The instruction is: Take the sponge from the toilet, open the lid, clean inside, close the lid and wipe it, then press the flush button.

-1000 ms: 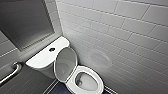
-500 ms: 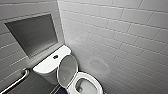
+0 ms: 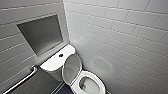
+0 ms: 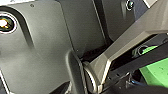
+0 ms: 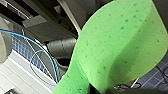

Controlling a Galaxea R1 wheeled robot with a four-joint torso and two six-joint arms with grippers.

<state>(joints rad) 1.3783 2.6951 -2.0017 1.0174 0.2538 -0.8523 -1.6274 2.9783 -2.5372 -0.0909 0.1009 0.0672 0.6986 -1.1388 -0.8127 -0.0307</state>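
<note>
In the last second my head camera has swung. The toilet now sits lower and further right in the head view and the wall niche (image 3: 41, 33) shows whole. That is my own motion, not the fixtures', and the lid has stood raised throughout. I cannot tell whether my left gripper is apart or together; its wrist view shows my own dark plates, with a strip of green past them. My right gripper (image 5: 100, 90) looks clamped on the sponge (image 5: 117, 47), which stands up from it and bends at the pinch, with blue floor tiles behind. With the sponge off the toilet and the lid up, I judge the pick-up and the opening done and the cleaning inside is the step in hand. How near the bowl is to my right gripper I cannot tell. Left to right in the head view I count one grab bar (image 3: 21, 80), one niche, one tank top (image 3: 51, 64) carrying one flush button (image 3: 60, 55), one lid (image 3: 72, 68) tilted back against the tank, and one bowl (image 3: 88, 85). There is one sponge.
</note>
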